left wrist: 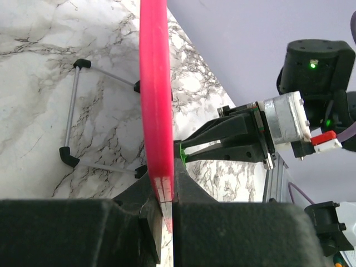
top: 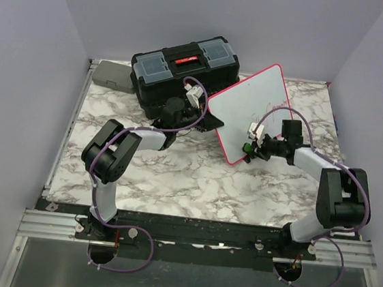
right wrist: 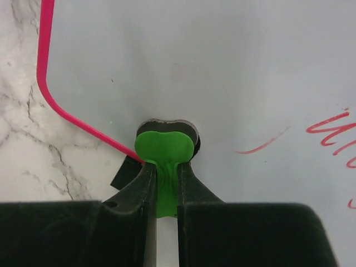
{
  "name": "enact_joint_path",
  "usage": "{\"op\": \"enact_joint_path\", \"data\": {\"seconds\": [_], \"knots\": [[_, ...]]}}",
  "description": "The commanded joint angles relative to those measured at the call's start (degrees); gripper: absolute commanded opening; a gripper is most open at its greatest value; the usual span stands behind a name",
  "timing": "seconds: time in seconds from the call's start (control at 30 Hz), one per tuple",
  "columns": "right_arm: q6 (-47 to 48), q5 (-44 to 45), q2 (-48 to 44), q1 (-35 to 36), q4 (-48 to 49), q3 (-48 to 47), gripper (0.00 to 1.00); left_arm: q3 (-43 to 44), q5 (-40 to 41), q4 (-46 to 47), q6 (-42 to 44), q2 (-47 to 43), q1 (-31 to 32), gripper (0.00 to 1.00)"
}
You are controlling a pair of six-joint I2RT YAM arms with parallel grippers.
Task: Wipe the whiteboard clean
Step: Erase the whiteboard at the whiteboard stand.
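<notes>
The whiteboard (top: 249, 112) is held tilted at centre frame, its pink edge clamped by the left gripper (left wrist: 167, 192). A green eraser (right wrist: 164, 147) is pinched by the right gripper (right wrist: 166, 189) against its face, red writing (right wrist: 334, 130) lying at frame right.

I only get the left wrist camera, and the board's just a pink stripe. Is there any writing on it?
Observer: Yes, red strokes on the whiteboard, on its white side.
Operator: What's the other arm holding?
Observer: The right gripper pinches a green eraser, pad against the board.
Operator: What's behind the board?
Observer: A black toolbox.
</notes>
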State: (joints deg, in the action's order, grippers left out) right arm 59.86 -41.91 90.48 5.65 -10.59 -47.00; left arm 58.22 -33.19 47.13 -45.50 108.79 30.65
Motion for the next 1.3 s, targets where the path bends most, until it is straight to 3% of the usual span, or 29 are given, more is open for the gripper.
{"op": "enact_joint_path", "data": {"seconds": [0.0,0.13,0.37,0.47,0.63,0.73,0.8,0.9,1.03,1.17,1.27], "knots": [[-19.8,8.1,-3.4,0.9,23.2,7.4,0.01,1.7,-5.8,2.1,-2.3,0.4,1.8,0.00],[-32.7,22.0,-5.0,0.9,37.5,9.5,0.01,1.7,-5.8,2.1,-2.5,0.5,1.9,0.00],[-34.9,30.5,-1.6,0.8,32.1,4.4,0.01,2.3,-5.7,1.6,-2.3,0.6,2.1,0.00],[-31.8,22.5,-1.9,0.8,26.5,3.2,0.01,2.2,-5.7,1.6,-2.2,0.5,2.1,0.00],[-17.0,-2.3,-0.4,0.8,3.5,-2.4,0.01,2.4,-5.7,1.4,-2.1,0.5,2.2,0.00],[-17.7,-6.5,-0.9,0.9,4.5,-1.1,0.01,2.6,-5.7,1.2,-2.2,0.5,2.2,0.00],[-24.8,-2.2,-1.7,0.9,13.7,0.5,0.01,2.6,-5.7,1.3,-2.1,0.6,2.2,0.00],[-41.4,16.1,-1.8,0.9,27.2,2.2,0.01,2.7,-5.7,1.3,-2.3,0.7,2.2,0.00],[-50.6,39.2,0.8,0.8,31.1,-0.8,0.01,2.7,-5.7,1.2,-2.2,0.7,2.2,0.00],[-49.0,42.3,1.7,0.9,31.4,-0.6,0.01,2.9,-5.7,0.9,-2.1,0.6,2.3,0.00],[-47.0,33.7,0.9,0.8,29.3,-0.7,0.01,2.8,-5.7,0.9,-2.0,0.6,2.3,0.00]]}}
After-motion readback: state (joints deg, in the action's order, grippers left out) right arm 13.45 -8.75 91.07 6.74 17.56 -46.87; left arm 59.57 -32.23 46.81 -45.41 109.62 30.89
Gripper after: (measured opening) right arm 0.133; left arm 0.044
